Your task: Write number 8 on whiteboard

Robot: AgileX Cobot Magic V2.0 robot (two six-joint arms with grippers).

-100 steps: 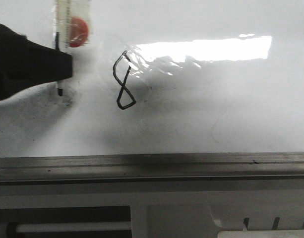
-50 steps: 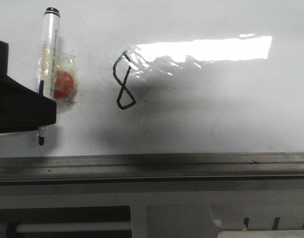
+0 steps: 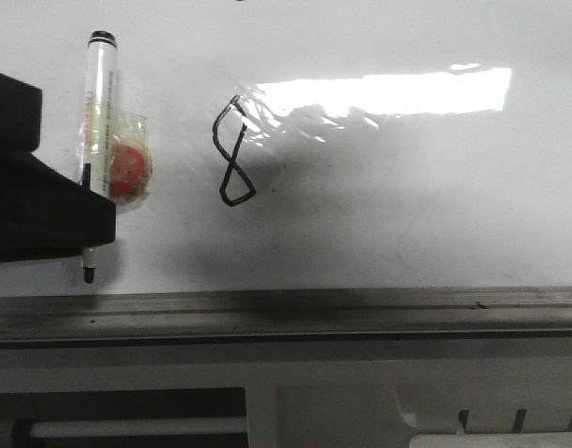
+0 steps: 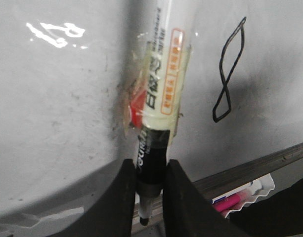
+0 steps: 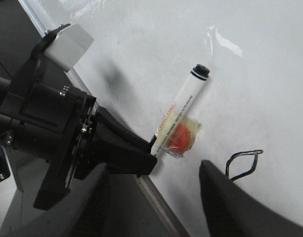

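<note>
The number 8 is a thin black angular figure on the whiteboard, left of the glare patch. It also shows in the left wrist view and the right wrist view. My left gripper is shut on the marker pen near its black nib end. The nib points at the grey edge rail, left of the 8. A red piece is taped to the pen. My right gripper is open and empty, hovering off the board's edge.
The glare patch lies right of the 8. Below the rail are a white bar and a white tray corner. A packet with a pink marker lies beyond the rail in the left wrist view.
My left gripper has carried the pen away from the 8, toward the near rail and a little left. The pen now shows at full length. The 8 is unchanged.
</note>
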